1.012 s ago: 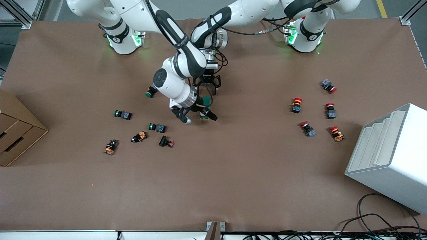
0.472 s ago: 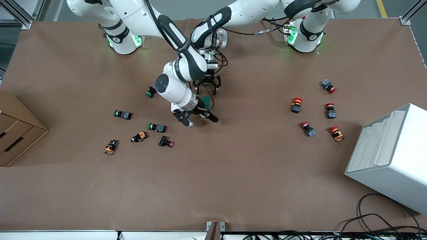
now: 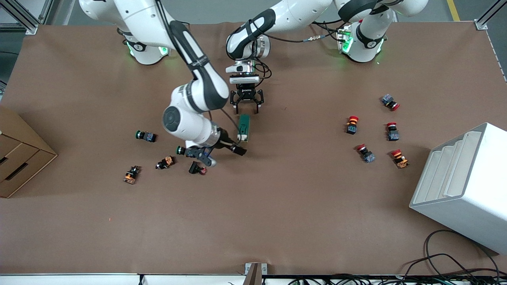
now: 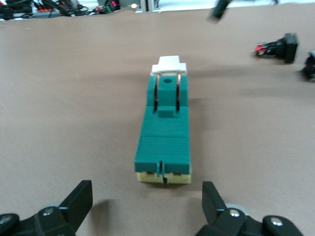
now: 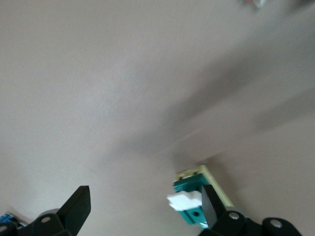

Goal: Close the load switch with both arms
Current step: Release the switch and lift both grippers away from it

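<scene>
The load switch point(image 3: 244, 127), a dark-green block on a cream base, lies flat on the brown table mid-way between the two arms. Its white lever point(image 4: 169, 66) sits at the end nearer the front camera. My left gripper point(image 3: 247, 103) is open and empty, low over the table just past the switch's farther end. In the left wrist view the switch point(image 4: 165, 135) lies ahead of my open left gripper point(image 4: 146, 199). My right gripper point(image 3: 226, 156) is open and empty, beside the switch's nearer end, toward the right arm's end. The right wrist view shows the switch point(image 5: 197, 196) by one finger point(image 5: 209, 206).
Green-capped push-buttons point(image 3: 145, 135) point(image 3: 186, 151) and other small parts point(image 3: 197, 168) lie close to the right gripper. Red-capped push-buttons point(image 3: 351, 124) lie toward the left arm's end, near a white rack point(image 3: 463, 186). A cardboard box point(image 3: 20, 150) stands at the right arm's end.
My right gripper has drawn off the switch's nearer end, toward the right arm's end of the table. The whole switch now shows. The left gripper has barely moved.
</scene>
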### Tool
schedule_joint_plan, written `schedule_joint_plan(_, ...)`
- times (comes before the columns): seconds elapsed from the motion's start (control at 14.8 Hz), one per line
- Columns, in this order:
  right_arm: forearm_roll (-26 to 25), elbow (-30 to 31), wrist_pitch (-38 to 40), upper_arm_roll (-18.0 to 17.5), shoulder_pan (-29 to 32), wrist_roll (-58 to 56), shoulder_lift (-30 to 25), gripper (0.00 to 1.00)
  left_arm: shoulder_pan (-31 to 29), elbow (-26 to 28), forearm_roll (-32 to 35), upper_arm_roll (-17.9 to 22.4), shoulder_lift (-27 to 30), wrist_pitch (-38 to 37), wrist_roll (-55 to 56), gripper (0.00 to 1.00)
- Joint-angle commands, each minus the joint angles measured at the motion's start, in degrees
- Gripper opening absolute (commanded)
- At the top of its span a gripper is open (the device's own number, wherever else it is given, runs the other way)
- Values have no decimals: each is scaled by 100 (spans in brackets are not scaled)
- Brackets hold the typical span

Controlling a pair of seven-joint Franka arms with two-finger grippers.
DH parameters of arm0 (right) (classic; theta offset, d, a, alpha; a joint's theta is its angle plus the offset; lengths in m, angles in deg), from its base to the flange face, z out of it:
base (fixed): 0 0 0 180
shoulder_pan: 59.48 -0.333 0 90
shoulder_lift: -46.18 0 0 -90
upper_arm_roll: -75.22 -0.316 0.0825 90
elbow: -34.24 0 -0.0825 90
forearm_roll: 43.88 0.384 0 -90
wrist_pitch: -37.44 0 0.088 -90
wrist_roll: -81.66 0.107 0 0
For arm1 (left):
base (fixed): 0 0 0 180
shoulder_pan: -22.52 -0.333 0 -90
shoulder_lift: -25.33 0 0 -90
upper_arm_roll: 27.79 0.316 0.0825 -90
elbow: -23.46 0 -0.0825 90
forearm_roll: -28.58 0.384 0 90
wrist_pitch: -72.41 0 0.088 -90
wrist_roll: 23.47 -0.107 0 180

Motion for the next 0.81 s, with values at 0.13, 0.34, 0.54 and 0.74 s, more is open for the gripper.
schedule_joint_plan(0.13, -1420, -839, 1988, 937, 100, -687, -225, 100, -13, -445, -1100, 2, 426, -6, -860, 98)
schedule_joint_plan(0.34, -1684, -876, 2762, 1639, 189, -2154, -480, 100, -259, -838, -2195, -33, 936, 3, -2036, 98)
schedule_joint_plan(0.54, -2789, -937, 3475, 1958, 459, -2799, -892, 100, -706, -1708, -3804, 2, 1446, -6, -3854, 98)
schedule_joint_plan(0.74, -3301, -1077, 3871, 996, 1861, -3256, -1288, 100, -1557, -2070, -4747, -15, 1999, -6, -5331, 99)
